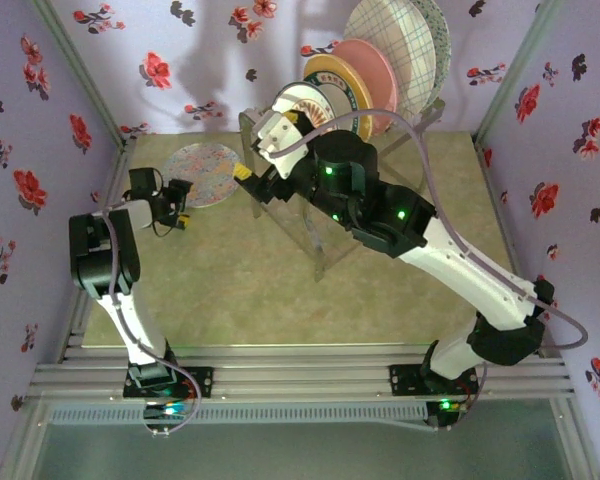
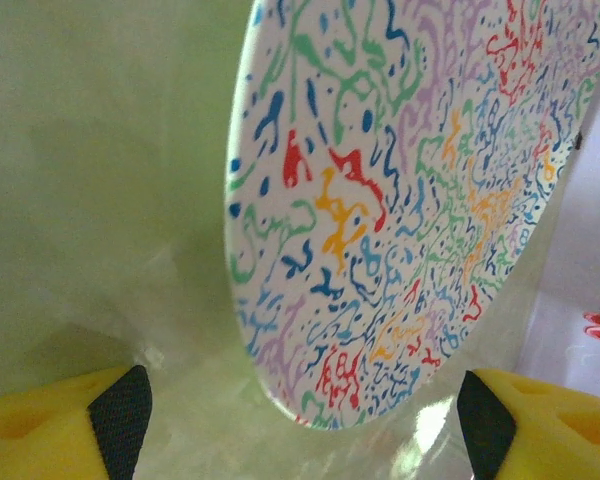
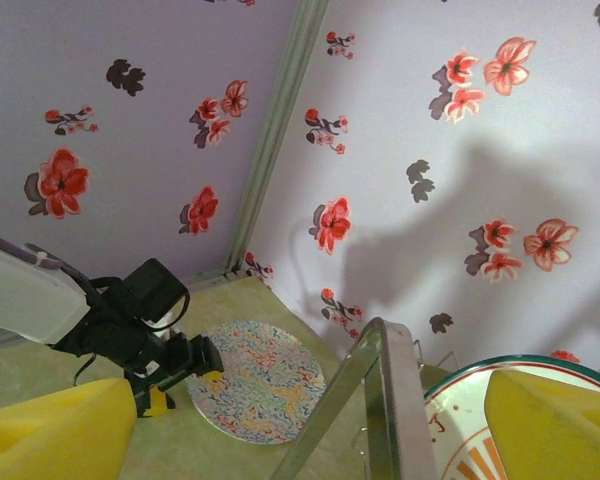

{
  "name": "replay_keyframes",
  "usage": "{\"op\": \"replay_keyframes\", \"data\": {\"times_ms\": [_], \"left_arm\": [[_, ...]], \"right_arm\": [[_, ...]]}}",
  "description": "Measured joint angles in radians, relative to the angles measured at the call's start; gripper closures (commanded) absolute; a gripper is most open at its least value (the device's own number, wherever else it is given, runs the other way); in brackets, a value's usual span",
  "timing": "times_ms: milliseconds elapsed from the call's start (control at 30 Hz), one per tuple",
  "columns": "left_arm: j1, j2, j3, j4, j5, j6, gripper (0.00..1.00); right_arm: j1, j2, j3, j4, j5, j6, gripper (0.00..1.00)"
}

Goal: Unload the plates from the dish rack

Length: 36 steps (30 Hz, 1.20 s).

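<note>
- The left gripper (image 2: 302,428): I see its yellow fingers (image 2: 50,430) spread wide on either side of the near rim of the squiggle-patterned plate (image 2: 400,200). Neither pad touches it, so the claw is open and holds nothing.
- The squiggle-patterned plate lies flat on the green table (image 1: 280,300), left of the dish rack (image 1: 315,235) and apart from it.
- The right gripper (image 3: 310,420): its fingers stand wide apart, open, with the rack's top bar (image 3: 385,400) showing between them. One finger overlaps the sunburst plate (image 3: 460,440), and I cannot judge whether they touch.
- Standing on edge in the rack behind the sunburst plate, in order: green-banded white plate, yellow plate (image 1: 330,78), pink plate (image 1: 368,66), grid plate (image 1: 392,36), pale plate (image 1: 438,34).
- Writing: a small mark (image 3: 436,425) near the sunburst plate's rim is too blurred for me to read.
</note>
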<state>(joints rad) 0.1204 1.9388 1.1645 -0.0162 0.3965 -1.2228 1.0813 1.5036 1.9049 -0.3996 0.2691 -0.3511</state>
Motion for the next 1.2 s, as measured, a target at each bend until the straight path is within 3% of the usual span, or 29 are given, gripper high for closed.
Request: {"op": "replay_keyframes", "data": {"times_ms": [133, 267, 433, 633, 900, 1200], "left_arm": [[-0.016, -0.074, 0.0, -0.063, -0.021, 0.007, 0.12], [-0.059, -0.193, 0.0, -0.111, -0.061, 0.015, 0.12], [-0.158, -0.36, 0.016, -0.164, -0.136, 0.045, 0.12], [-0.302, -0.528, 0.05, -0.214, -0.238, 0.102, 0.12], [-0.423, -0.702, 0.098, -0.246, -0.33, 0.214, 0.1], [-0.546, -0.802, 0.221, -0.084, -0.297, 0.423, 0.09]], "right_arm": [[-0.027, -0.026, 0.0, -0.003, 0.02, -0.021, 0.08], [-0.14, -0.072, 0.0, -0.005, 0.048, -0.042, 0.08], [-0.418, -0.163, -0.001, -0.011, 0.06, -0.015, 0.09], [-0.82, -0.256, -0.044, 0.024, -0.02, 0.151, 0.09], [-1.13, -0.159, -0.08, 0.184, -0.33, 0.395, 0.11], [-1.306, 0.118, 0.047, 0.349, -0.797, 0.633, 0.18]]}}
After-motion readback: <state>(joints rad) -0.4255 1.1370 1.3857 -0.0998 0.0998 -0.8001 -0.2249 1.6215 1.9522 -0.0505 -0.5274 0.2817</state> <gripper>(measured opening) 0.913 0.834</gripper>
